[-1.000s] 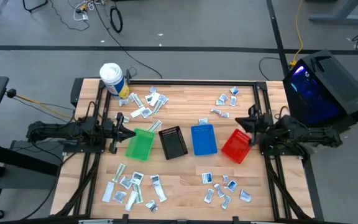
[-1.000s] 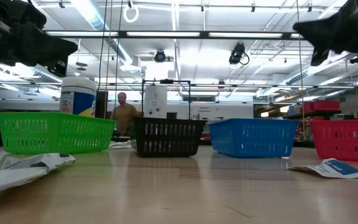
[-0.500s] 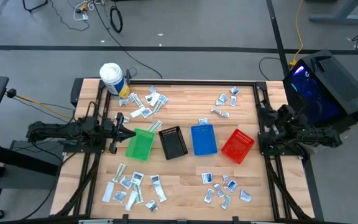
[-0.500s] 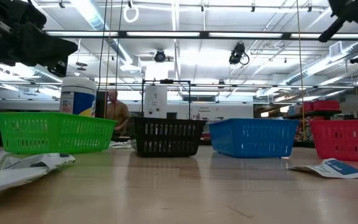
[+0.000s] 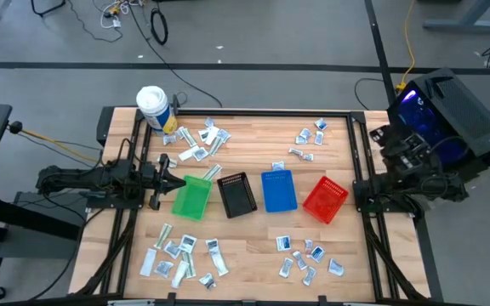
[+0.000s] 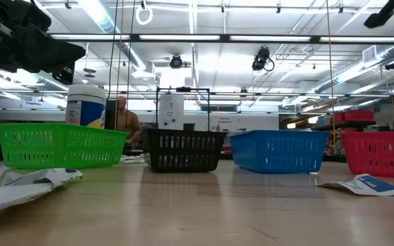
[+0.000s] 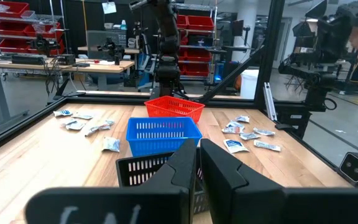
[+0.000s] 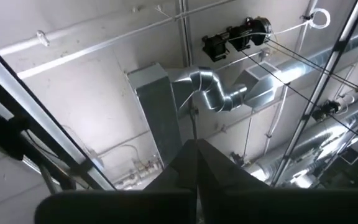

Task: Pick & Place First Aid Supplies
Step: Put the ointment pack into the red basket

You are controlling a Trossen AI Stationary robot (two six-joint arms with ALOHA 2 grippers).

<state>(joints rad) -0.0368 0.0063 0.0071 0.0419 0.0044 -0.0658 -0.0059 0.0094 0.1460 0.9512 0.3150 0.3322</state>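
Observation:
The first aid supplies lie flat on the wooden table in small heaps: far left (image 5: pixel 196 141), far right (image 5: pixel 309 140), near left (image 5: pixel 181 259) and near right (image 5: pixel 307 255). Green (image 5: pixel 191 197), black (image 5: pixel 236 194), blue (image 5: pixel 278 189) and red (image 5: pixel 325 199) bins stand in a row across the middle. My left gripper (image 5: pixel 177 181) is level at the table's left side, beside the green bin, shut and empty (image 7: pixel 197 163). My right gripper (image 5: pixel 384 136) is raised at the table's right edge, tipped up toward the ceiling, shut and empty (image 8: pixel 195 144).
A white tub (image 5: pixel 153 109) stands at the far left corner. A dark box with blue lights (image 5: pixel 445 119) sits past the right edge. Black frame rails (image 5: pixel 357 161) run along the table's sides. A person (image 6: pixel 123 116) is in the room beyond.
My right gripper has drawn back from above the red bin toward the table's right edge, risen, and tipped from about level to pointing steeply up, rolling somewhat. It has stayed shut. The supplies and bins lie as before.

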